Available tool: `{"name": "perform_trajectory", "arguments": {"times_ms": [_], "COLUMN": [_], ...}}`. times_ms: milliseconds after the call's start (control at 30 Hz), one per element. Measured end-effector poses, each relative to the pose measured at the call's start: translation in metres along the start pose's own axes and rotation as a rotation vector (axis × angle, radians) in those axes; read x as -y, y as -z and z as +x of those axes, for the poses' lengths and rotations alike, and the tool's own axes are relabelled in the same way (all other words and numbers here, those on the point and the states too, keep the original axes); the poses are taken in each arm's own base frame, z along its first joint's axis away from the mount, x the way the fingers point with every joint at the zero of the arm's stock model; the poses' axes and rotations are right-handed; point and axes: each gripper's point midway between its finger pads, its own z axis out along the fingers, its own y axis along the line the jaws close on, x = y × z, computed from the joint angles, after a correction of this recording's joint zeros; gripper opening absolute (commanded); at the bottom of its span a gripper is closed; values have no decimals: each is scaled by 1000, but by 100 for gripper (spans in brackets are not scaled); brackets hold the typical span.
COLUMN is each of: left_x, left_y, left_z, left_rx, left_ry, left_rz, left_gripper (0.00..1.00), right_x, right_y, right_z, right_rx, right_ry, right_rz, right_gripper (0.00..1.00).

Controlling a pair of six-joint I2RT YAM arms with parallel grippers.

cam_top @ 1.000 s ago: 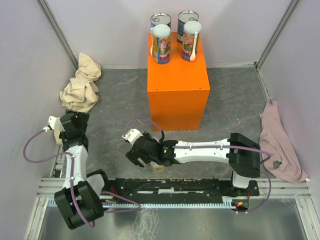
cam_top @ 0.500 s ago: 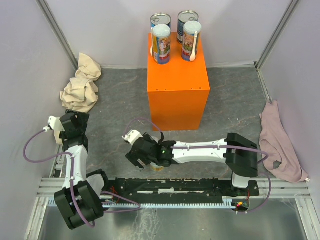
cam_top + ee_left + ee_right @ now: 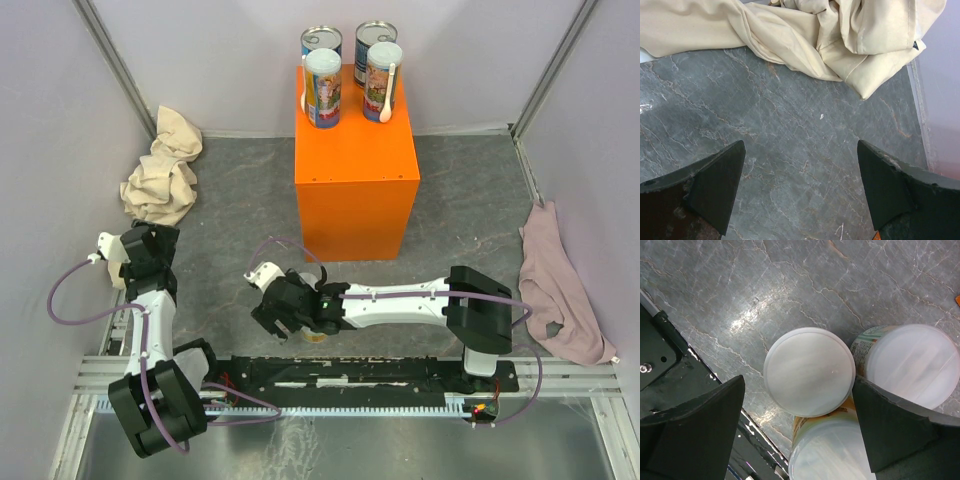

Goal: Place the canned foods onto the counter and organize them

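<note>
Since the earlier frame the right arm had crept a little toward the left, its elbow block sinking slightly nearer the rail, while the cans on the orange bench [image 3: 355, 150] had not shifted. The right gripper [image 3: 799, 395] hung low over the grey bench [image 3: 230, 210], just in front of the orange one, and its fingers [image 3: 700, 425] stood wide apart. Between them we saw the white lid of one can [image 3: 810, 371]. A second white-lidded can [image 3: 912, 365] touched it on the right, partly behind the right finger, and a third [image 3: 832, 450] sat just below. We could not tell whether either finger touched a can.

On the orange bench stood four cans upright: two blue tins [image 3: 321, 42] at the back and two colourful white-lidded ones [image 3: 324, 88] in front.

The left gripper [image 3: 800, 185] hung with its fingers apart over bare grey bench, the beige cloth [image 3: 790, 30] beyond them. A pink cloth [image 3: 555, 290] lay by the right wall.
</note>
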Motion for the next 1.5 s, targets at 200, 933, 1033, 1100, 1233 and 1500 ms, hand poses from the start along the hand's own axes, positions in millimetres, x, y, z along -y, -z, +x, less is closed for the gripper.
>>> {"name": "perform_trajectory", "arguments": {"times_ms": [200,933,1033,1100,1233,1500], "left_x": [-2,-2,-3,-3,-2,-3], "left_y": [-1,-1,-1,-1,-1,-1], "left_z": [2,2,2,2,2,3], "left_rx": [-5,-6,-6,-6,-6,-7], "left_ry": [-2,-1,-1,-1,-1,-1], "left_rz": [-6,-7,-8,-8,-7,-7], "left_gripper": [99,98,99,98,98,98], "right_x": [-4,-9,-9,-9,-9,-7], "right_y": [-6,-18,-18,-18,-14,10], "right_z": [2,1,0,0,0,-26], "right_rx": [-9,0,5,8,10,86], "right_ry": [7,5,8,13,23,35], "right_rz": [-2,-12,-13,-14,-16,-26], "right_gripper": [93,26,16,14,7,2]}}
